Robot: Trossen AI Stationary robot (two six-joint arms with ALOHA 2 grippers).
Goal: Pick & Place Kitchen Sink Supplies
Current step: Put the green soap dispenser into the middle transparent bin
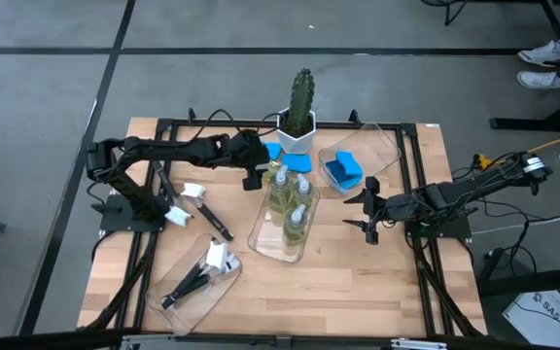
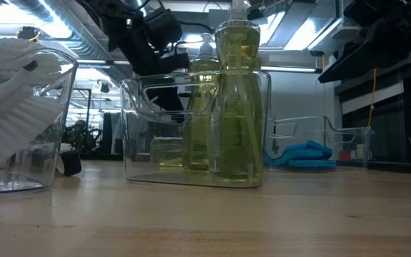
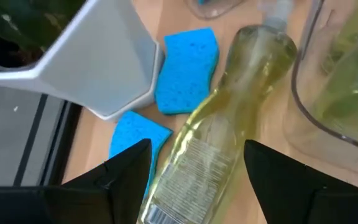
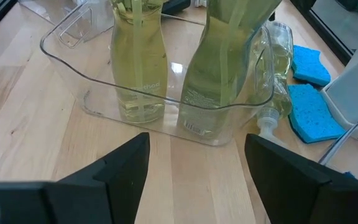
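Observation:
A clear bottle of yellow-green liquid point(image 3: 229, 124) lies on its side on the table between the white cactus pot point(image 3: 98, 68) and a clear tray point(image 1: 282, 228). My left gripper point(image 3: 197, 180) is open, one finger on each side of this bottle's body. It shows in the high view as left gripper point(image 1: 259, 167). Upright bottles point(image 4: 138, 68) stand in the tray. Two blue sponges point(image 3: 188, 68) lie flat by the pot, and another sponge point(image 1: 342, 170) lies in the far right tray. My right gripper point(image 1: 369, 209) is open and hovers right of the bottle tray. My left gripper has its fingers point(image 3: 129, 171) on either side of the lying bottle's lower body point(image 3: 191, 174), coming along the table from the left. The bottle rests on the wood. I cannot tell whether the fingers touch it.
Two black-handled brushes lie on the table near the left arm. Another brush point(image 1: 207, 267) lies in a clear tray at the near left. The cactus point(image 1: 301, 97) stands at the far edge. Bare wood shows along the near edge and near right.

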